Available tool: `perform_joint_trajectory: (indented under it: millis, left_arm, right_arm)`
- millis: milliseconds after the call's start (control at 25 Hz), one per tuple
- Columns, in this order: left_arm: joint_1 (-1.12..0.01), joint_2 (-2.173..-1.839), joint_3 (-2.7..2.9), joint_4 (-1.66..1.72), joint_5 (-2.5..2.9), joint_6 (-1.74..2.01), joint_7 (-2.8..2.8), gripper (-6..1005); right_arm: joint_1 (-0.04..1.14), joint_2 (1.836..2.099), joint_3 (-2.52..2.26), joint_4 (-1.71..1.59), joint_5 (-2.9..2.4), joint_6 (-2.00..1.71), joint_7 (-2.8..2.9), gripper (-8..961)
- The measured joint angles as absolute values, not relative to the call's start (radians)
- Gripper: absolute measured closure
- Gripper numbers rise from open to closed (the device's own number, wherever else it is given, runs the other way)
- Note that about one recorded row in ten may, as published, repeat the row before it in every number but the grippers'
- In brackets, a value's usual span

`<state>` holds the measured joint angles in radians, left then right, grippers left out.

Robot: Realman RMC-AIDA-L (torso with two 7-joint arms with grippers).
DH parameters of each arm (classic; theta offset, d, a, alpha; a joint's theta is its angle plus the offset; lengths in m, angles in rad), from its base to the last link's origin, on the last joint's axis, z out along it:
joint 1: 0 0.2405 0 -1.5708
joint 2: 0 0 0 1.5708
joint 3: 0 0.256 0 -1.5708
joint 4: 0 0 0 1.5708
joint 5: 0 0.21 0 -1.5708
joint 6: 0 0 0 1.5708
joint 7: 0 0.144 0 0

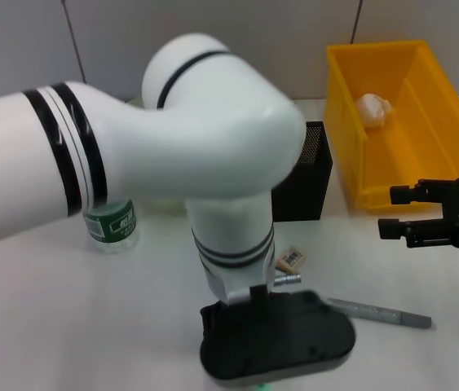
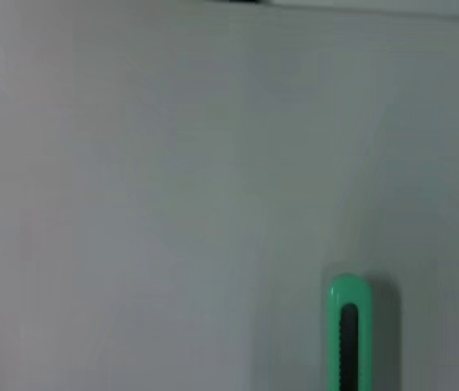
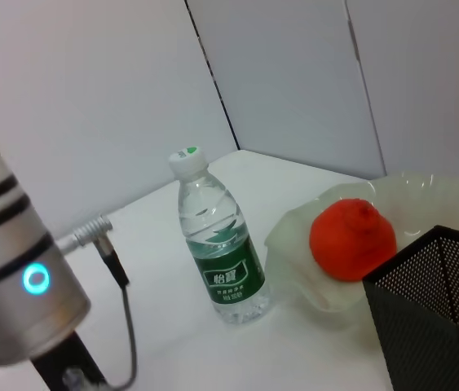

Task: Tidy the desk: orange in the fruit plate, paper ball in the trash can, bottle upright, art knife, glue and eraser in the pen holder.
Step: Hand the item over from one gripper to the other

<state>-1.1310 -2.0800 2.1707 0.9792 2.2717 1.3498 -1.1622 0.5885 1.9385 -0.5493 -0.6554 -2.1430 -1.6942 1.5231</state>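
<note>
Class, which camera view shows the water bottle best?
The right wrist view: the bottle stands upright there, seen whole from cap to base, beside the fruit plate. The head view shows only its lower part under the left arm. The left wrist view misses it.

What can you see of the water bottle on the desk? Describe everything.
The water bottle is clear plastic with a white cap and a green label bearing white print. It stands upright on the white desk, holding clear water nearly to the shoulder. It sits beside the fruit plate, not clearly touching it. No end effector holds it.
</note>
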Motion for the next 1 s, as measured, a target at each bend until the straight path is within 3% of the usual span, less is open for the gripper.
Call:
perform_joint_trajectory:
  millis: [640, 1000]
  left_arm:
    - [-1.116, -2.081, 1.889, 1.012, 2.269, 1.446, -1.385, 796]
    - [-1.052, -2.079, 1.585, 1.038, 2.100, 1.483, -1.622, 789]
  right_arm:
    - [0.550, 1.934, -0.530, -0.694, -2.132, -1.753, 1.481, 126]
    - [0.523, 1.924, -0.453, -0.697, -2.124, -1.781, 1.479, 126]
